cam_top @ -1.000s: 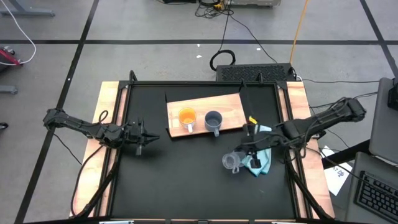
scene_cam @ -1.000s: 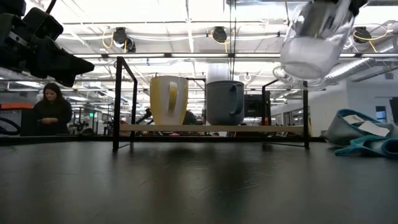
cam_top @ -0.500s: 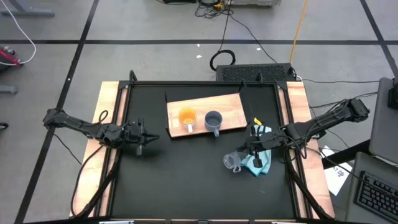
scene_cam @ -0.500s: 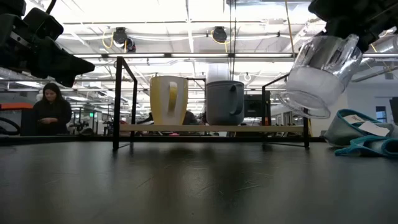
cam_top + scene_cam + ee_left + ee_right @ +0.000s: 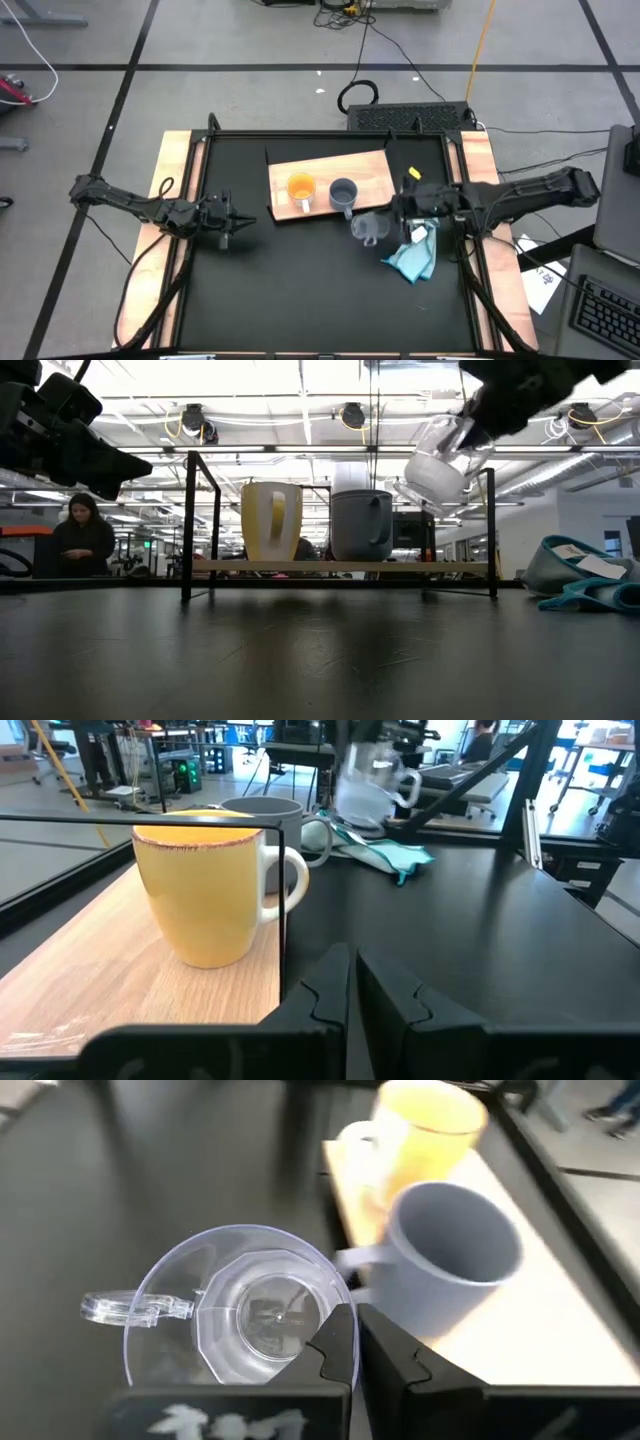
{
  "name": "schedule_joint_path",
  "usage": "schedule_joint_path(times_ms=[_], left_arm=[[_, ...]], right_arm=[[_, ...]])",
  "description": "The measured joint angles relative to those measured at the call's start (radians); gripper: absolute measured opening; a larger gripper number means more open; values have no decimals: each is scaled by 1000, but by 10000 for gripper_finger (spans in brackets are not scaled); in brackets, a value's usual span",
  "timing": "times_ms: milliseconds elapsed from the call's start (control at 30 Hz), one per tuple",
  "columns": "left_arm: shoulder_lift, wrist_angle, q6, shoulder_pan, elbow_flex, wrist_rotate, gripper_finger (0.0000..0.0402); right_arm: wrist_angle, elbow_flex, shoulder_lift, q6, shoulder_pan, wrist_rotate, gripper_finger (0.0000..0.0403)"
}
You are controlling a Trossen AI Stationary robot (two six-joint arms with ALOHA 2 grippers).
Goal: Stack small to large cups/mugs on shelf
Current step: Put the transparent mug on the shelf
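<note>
Fingers of my right gripper (image 5: pixel 392 222) are pinched on the rim of the clear cup (image 5: pixel 367 228), and I hold it in the air, tilted, above the black tabletop (image 5: pixel 300 290). From above, the cup sits just beside the near right corner of the shelf (image 5: pixel 375 172), off its edge. From table height the clear cup (image 5: pixel 437 460) hangs higher than the two mugs on the board, its base turned down and toward the shelf. Past my right wrist I look into the cup (image 5: pixel 240 1318); its handle (image 5: pixel 130 1308) sticks out sideways, away from the mugs.

The blue-grey mug (image 5: pixel 343 194) stands upright on the shelf, closest to the cup I carry, its handle pointing toward the table's front edge. In my right wrist view it (image 5: pixel 450 1265) lies just beyond the clear cup. The orange cup (image 5: pixel 300 188) stands upright beside it on the board, a little apart, white handle also toward the front.

The light blue cloth (image 5: pixel 414 258) lies crumpled on the tabletop under my right arm, near the right side strip.

My left gripper (image 5: pixel 238 222) hovers over the left part of the table, close beside the shelf's left end, fingers closed together on nothing. Its wrist view shows the orange cup (image 5: pixel 205 890) on the wood.

A person (image 5: pixel 82 538) sits in the room beyond the table.
</note>
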Motion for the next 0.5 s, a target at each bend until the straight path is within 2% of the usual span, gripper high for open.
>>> schedule_joint_path(times_ms=[133, 233, 367, 500], left_arm=[[0, -4, 0, 0, 0, 0, 26], [0, -17, 3, 0, 0, 0, 26], [0, -17, 5, 0, 0, 0, 26], [0, -16, 8, 0, 0, 0, 26]], right_arm=[[-158, 113, -1, -36, -67, -2, 0], [-287, 196, 5, -63, -112, -44, 0], [-407, 293, 30, -96, -180, -64, 0], [-476, 356, 68, -144, -242, -128, 0]])
